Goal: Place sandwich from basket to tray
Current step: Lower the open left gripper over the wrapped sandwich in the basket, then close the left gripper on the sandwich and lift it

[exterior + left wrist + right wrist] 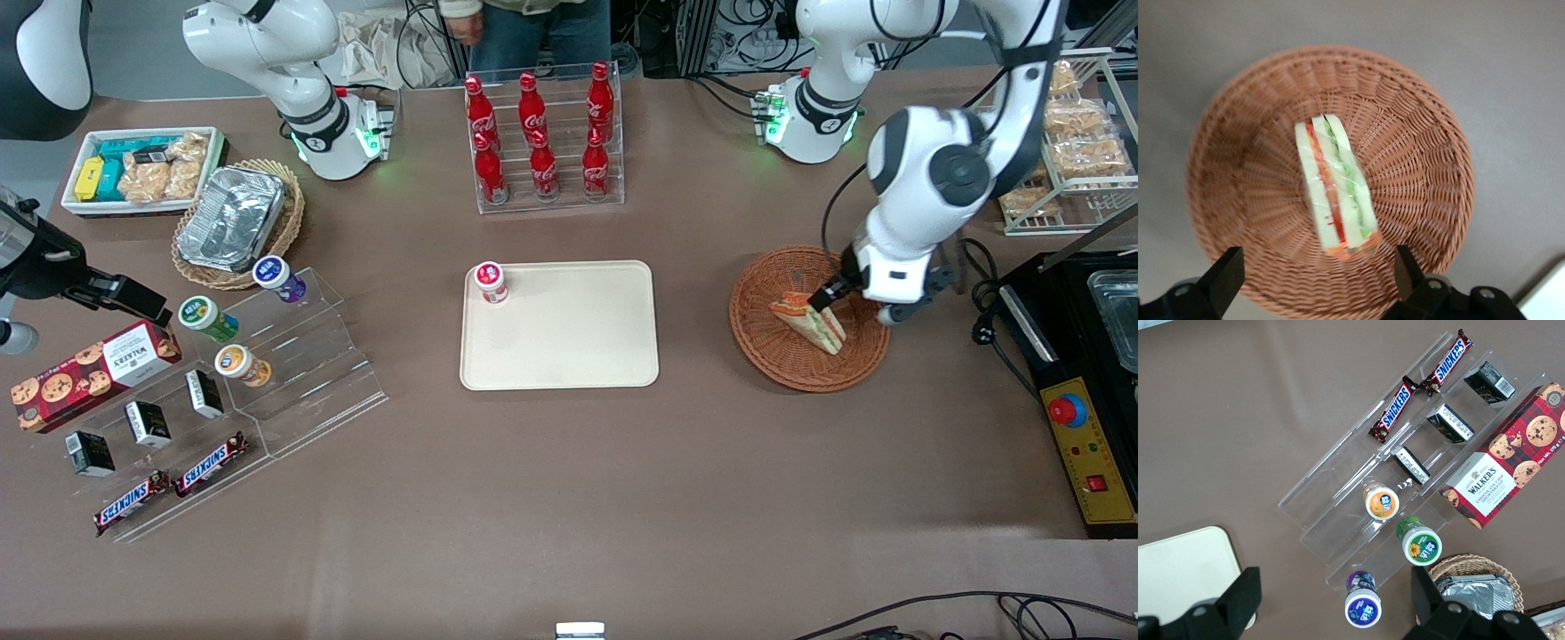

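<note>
While one sandwich [1335, 190] fills one basket [1418, 200], tool [1317, 280] above, spread.

I'm seeing even, bright overhead light falling across the table [569, 498], throwing only soft shadows. Glare is bouncing off the foil container [233, 218]. Through the wrist camera, the basket [1418, 133] is looking slightly blurred, and the gripper [1318, 283] fingers are showing as dark shapes.
</note>
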Available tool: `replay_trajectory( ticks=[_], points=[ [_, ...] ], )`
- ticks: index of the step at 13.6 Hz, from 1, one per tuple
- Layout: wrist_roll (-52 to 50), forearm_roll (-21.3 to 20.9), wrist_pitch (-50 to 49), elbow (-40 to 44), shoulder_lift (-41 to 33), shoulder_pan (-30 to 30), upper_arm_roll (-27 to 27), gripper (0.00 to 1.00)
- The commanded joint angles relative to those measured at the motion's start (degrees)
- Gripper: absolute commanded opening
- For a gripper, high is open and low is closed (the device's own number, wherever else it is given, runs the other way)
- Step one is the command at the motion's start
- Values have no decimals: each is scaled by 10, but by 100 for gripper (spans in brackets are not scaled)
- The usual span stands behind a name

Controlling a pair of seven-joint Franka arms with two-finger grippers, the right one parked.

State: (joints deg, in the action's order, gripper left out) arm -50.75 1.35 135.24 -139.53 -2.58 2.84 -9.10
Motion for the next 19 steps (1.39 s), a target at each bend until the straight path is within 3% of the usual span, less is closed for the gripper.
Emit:
replay_trajectory(
  ticks=[1,5,7,8,12,13,15,19],
  points=[
    [-57,-6,32,2,26,9,1,100],
    [-58,-6,99,-42,35,9,2,100],
    [-58,-26,136,-62,46,9,2,94],
    [-59,-27,137,-61,47,9,3,83],
    [-52,-28,134,-53,42,8,3,9],
    [-52,-28,126,-44,39,7,3,0],
    [-52,-28,51,0,35,7,3,0],
    [5,-52,-253,204,59,2,2,0]
  ],
)
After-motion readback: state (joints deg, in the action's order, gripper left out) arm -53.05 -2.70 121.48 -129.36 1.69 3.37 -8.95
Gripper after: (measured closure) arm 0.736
